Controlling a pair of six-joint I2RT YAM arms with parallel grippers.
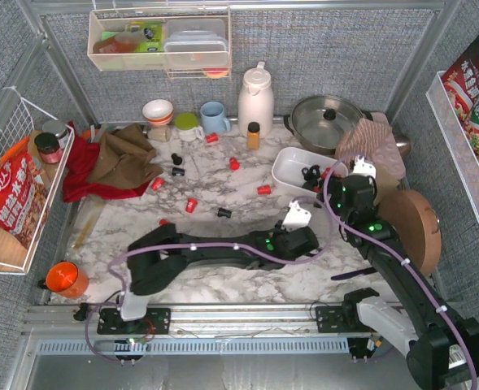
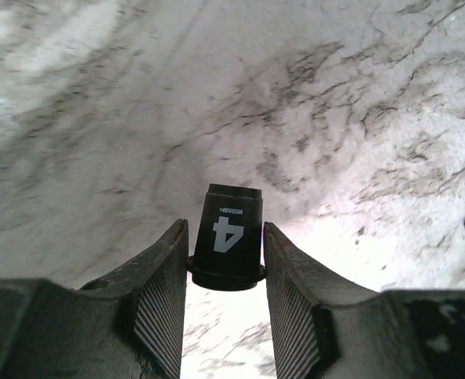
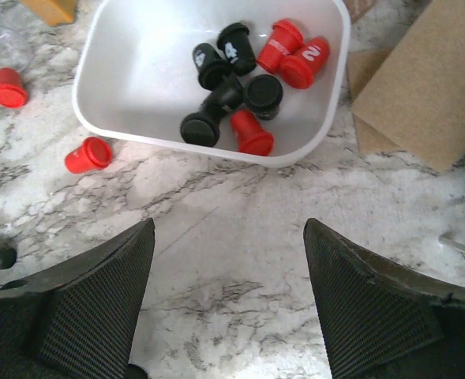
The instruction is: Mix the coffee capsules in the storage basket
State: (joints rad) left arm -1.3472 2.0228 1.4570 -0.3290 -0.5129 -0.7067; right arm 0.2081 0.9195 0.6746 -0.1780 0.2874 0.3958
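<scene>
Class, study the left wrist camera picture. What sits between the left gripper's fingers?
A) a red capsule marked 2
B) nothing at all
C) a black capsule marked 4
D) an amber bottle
C: the left gripper is shut on a black capsule, with one finger against each side of it, and the capsule has a white 4 printed on it.

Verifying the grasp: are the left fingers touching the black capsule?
Touching. Left wrist view shows the left fingers pressed against the black capsule at its rim, no gap either side.
</scene>
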